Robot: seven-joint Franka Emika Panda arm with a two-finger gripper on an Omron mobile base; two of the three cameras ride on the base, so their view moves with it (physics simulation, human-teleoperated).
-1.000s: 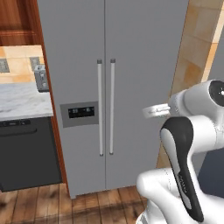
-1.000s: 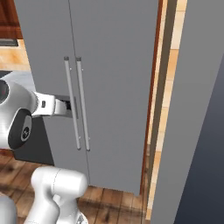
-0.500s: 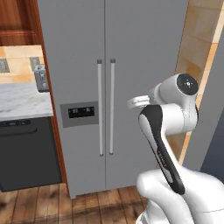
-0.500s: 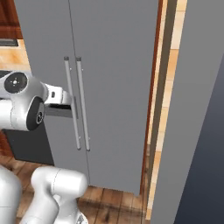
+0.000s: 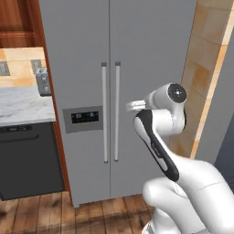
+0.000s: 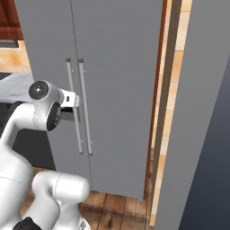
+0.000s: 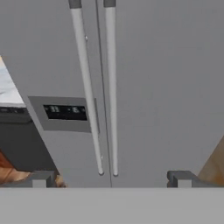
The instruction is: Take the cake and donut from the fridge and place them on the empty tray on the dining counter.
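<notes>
Wooden floor and tan tiled wall frame the fridge [image 5: 146, 59], whose 2 doors are shut. Straight ahead of the gripper [image 7: 111, 178] stand the 2 bar handles [image 7: 98, 87], with the dark dispenser panel [image 7: 65, 113] ahead to its left. Its fingertips [image 7: 41, 178] are spread wide, with nothing between them, short of the doors. Farther left sits a marble worktop [image 5: 20, 107] above a dark appliance [image 5: 27, 160]
</notes>
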